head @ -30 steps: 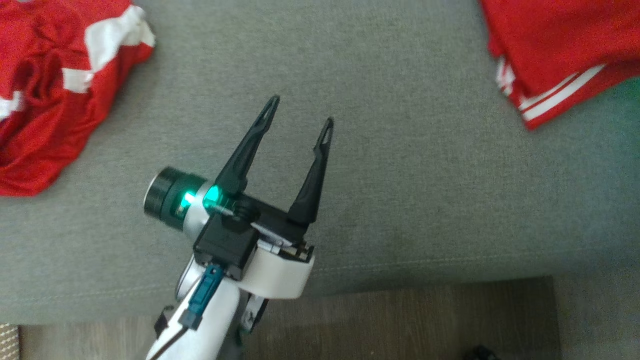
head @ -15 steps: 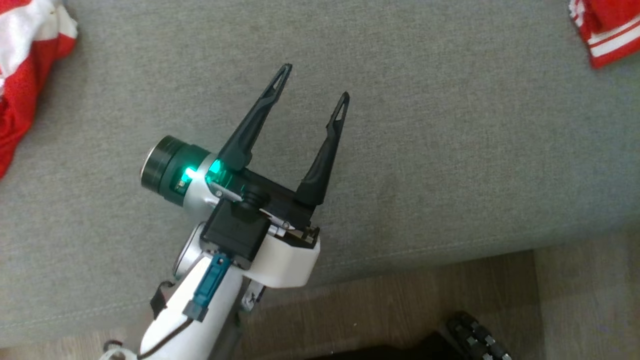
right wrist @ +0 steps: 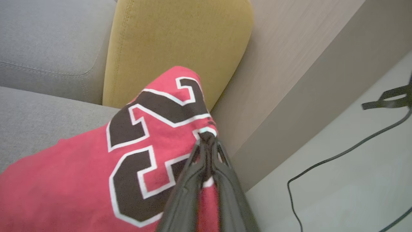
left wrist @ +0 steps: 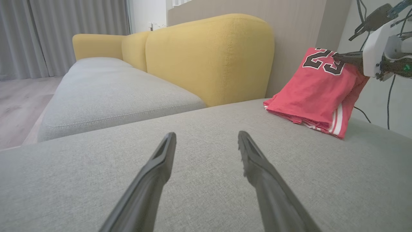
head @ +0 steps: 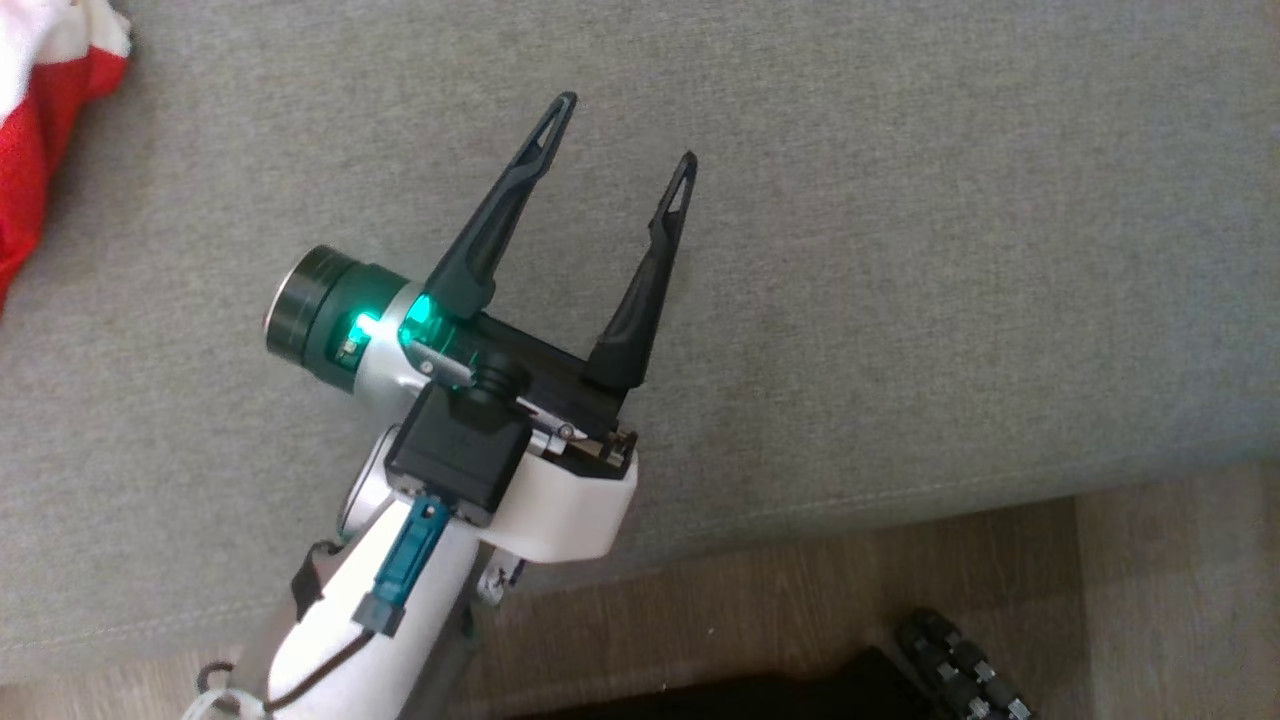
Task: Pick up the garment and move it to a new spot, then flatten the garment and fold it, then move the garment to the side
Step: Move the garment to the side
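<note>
Garment (right wrist: 64, 180) corner is clamped in right gripper (right wrist: 206, 137); left gripper (head: 626, 130) hovers spread above grey sofa cushion (head: 950, 250).

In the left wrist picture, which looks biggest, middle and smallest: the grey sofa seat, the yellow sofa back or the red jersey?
1. Grey fabric sofa seat: biggest, though it's nearest the camera.
2. Yellow padded sofa back.
3. Red jersey with dark numbers: smallest.

- The grey sofa seat (head: 900, 250) is a broad, flat cushion with a seam along its front edge and a yellow backrest (left wrist: 209, 58) behind it.
- A folded red jersey (left wrist: 309, 93) lies at the seat's right end, with its top edge raised.
- A red-and-white cloth (head: 35, 150) lies at the seat's left.
- The wood floor (head: 800, 590) runs in front of the seat.
</note>
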Motion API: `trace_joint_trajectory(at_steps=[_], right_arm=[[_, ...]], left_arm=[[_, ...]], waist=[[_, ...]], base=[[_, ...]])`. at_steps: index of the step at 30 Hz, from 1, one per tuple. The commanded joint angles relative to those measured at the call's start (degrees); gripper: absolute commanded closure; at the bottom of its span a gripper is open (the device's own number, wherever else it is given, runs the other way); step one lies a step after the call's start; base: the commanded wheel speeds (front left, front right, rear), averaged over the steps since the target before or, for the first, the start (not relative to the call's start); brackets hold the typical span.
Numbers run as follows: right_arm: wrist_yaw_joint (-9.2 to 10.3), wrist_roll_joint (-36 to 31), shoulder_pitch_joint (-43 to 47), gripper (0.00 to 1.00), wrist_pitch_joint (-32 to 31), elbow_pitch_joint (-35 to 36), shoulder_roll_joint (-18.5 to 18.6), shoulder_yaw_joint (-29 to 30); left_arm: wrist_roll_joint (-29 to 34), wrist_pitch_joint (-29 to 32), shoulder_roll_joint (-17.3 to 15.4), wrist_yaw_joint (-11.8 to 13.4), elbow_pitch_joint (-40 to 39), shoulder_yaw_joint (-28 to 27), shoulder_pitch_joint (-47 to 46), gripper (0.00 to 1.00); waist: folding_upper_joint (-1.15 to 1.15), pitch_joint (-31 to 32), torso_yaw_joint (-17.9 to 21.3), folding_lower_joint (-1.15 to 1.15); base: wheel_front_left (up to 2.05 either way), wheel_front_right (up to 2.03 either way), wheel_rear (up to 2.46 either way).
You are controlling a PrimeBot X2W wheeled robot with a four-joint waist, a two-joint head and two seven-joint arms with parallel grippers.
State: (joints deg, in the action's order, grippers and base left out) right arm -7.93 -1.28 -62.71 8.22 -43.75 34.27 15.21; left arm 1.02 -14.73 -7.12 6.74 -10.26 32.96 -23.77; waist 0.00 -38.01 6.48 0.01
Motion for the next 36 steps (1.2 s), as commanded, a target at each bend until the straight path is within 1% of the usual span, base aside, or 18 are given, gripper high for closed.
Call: trace_joint_trajectory(at_steps=[1, 5, 8, 10, 16, 20, 22, 25, 27, 33, 35, 36], right_arm=[[0.44, -2.31, 1.29, 0.00, 0.80, 3.58, 1.00, 1.74], [0.44, -7.59, 3.38, 0.00, 1.99, 7.87, -1.96, 4.22], [0.44, -9.85, 6.15, 0.00, 2.05, 10.24, -5.39, 4.40], [0.44, -10.19, 8.49, 0.00, 2.11, 11.48, -7.97, 3.51], [0.44, -7.52, 16.82, 0.00, 3.02, 13.03, -15.37, -1.06], [0.44, -4.76, 22.55, 0.00, 4.88, 13.64, -19.63, -4.19], [0.44, -2.99, 25.53, 0.00, 5.88, 14.13, -21.52, -7.25], [0.44, -0.44, 30.25, 0.00, 6.64, 15.39, -23.86, -10.50], [0.44, 1.17, 33.49, 0.00, 6.72, 18.10, -25.46, -11.59], [0.44, 4.36, 44.92, 0.00, 6.76, 26.76, -28.94, -11.88], [0.44, 4.89, 48.40, 0.00, 6.76, 29.34, -29.62, -12.03], [0.44, 4.89, 48.40, 0.00, 6.76, 29.34, -29.62, -12.03]], left_arm=[[-0.36, -0.27, -0.34, 0.66, -2.21, -0.87, -0.27, 0.00], [-0.96, -0.27, 0.02, 1.61, -2.08, -0.92, 0.32, 0.00], [-1.41, -0.27, 0.14, 2.27, -1.60, -1.09, 1.35, 0.00], [-1.82, -0.27, 0.14, 2.70, -1.24, -1.34, 2.44, 0.00], [-3.90, -0.27, 0.07, 3.92, 0.97, -3.68, 7.14, 0.00], [-6.11, -0.27, 0.38, 3.94, 2.88, -6.43, 10.61, 0.00], [-7.36, -0.27, 0.73, 3.69, 3.71, -8.19, 12.38, 0.00], [-8.43, -0.27, 1.19, 3.07, 4.84, -10.88, 14.98, 0.00], [-8.74, -0.27, 1.48, 2.49, 5.76, -12.41, 16.65, 0.00], [-9.40, -0.27, 2.54, 0.51, 8.56, -16.06, 21.81, 0.00], [-9.35, -0.27, 2.85, 0.02, 9.00, -17.05, 23.35, 0.00], [-9.35, -0.27, 2.85, 0.02, 9.00, -17.05, 23.35, 0.00]], waist=[[0.00, 0.26, -0.56, -0.01], [0.00, 2.08, -2.11, -0.01], [0.00, 4.95, -3.63, -0.01], [0.00, 7.33, -4.66, -0.01], [0.00, 15.25, -7.41, -0.01], [0.00, 20.34, -8.78, -0.01], [0.00, 22.70, -9.22, -0.01], [0.00, 26.17, -9.57, -0.01], [0.00, 28.60, -9.70, -0.01], [0.00, 35.99, -9.84, -0.01], [0.00, 37.43, -9.91, -0.01], [0.00, 37.43, -9.91, -0.01]], base=[[0.00, 0.00, 0.00], [0.00, 0.00, 0.00], [0.00, 0.00, 0.00], [0.00, 0.00, 0.00], [0.00, 0.00, 0.00], [0.00, 0.00, 0.00], [0.00, 0.00, 0.00], [0.00, 0.00, 0.00], [0.00, 0.00, 0.00], [0.00, 0.00, 0.00], [0.00, 0.00, 0.00], [0.00, 0.00, 0.00]])
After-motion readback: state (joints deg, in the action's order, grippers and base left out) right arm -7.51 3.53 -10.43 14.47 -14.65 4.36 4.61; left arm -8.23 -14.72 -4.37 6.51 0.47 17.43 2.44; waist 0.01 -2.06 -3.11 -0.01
